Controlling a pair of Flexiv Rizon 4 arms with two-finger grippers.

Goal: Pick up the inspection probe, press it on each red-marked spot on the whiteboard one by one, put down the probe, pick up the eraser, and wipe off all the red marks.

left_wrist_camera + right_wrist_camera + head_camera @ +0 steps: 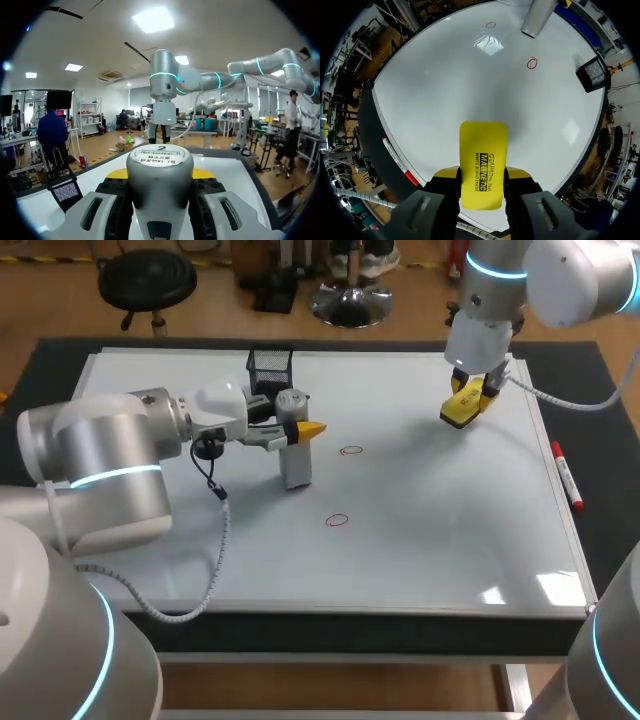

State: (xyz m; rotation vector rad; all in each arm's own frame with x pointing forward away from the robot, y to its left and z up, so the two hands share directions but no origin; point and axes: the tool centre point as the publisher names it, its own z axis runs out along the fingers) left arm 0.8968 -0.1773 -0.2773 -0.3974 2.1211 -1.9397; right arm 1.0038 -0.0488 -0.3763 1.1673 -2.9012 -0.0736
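Observation:
My left gripper (305, 430) is shut on the grey inspection probe (296, 460), which stands upright on the whiteboard (440, 530) left of centre. In the left wrist view the probe (160, 175) fills the gap between the yellow tips. Two red circles are drawn on the board, one (351, 450) just right of the probe and one (337, 521) nearer the front. My right gripper (470, 400) is shut on the yellow eraser (460, 410) over the board's back right. From the right wrist, the eraser (482, 170) juts out ahead, with both red circles (532, 63) (490, 24) and the probe (538, 17) beyond.
A black mesh holder (270, 368) stands at the back of the board, just behind my left gripper. A red marker (567, 475) lies along the board's right edge. Dark table surface (610, 500) surrounds the board.

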